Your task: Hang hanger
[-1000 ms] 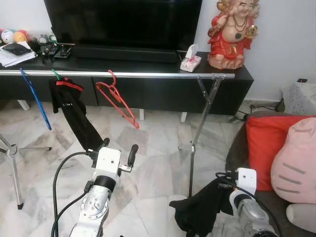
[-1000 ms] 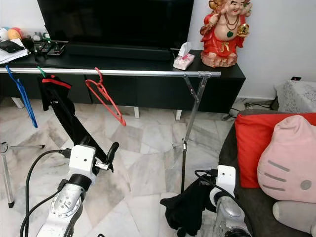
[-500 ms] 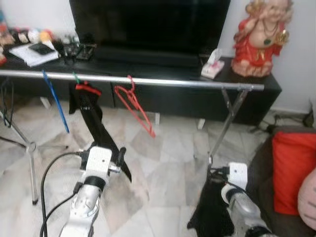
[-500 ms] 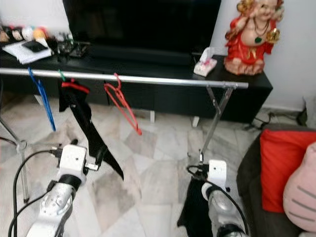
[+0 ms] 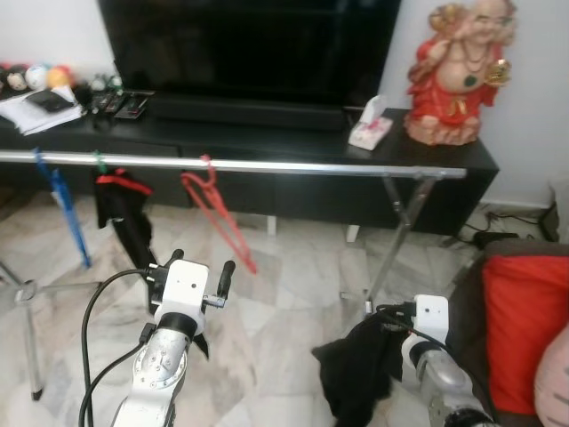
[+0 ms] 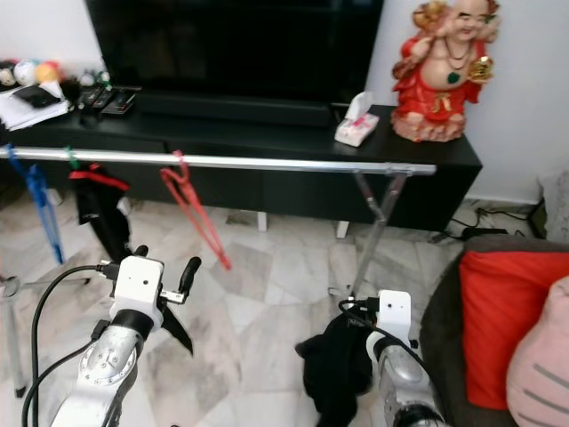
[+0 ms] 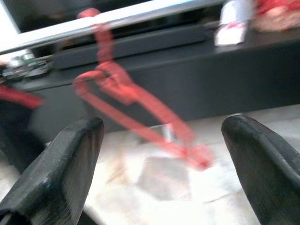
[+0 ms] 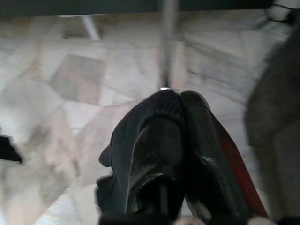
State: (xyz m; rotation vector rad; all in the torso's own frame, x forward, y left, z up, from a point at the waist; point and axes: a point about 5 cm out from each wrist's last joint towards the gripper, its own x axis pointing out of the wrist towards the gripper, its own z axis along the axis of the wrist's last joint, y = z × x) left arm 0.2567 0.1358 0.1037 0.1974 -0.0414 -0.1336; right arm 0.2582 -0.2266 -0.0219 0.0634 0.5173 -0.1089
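The scene is seen by both eye views from the robot's head, looking forward and down across the rail (image 5: 267, 166) to the TV bench (image 5: 293, 142) and the floor (image 5: 284, 294). Nearly the same field is shared by the two; the right eye view is shifted slightly sideways. Both arms are seen from behind and above in the foreground. The left wrist view is aimed along its spread fingers (image 7: 61, 168) at the red hanger (image 7: 136, 98) and rail, close up and blurred. The right wrist view is pointed down at the floor, with a black cloth (image 8: 140, 126) pressed near the lens.
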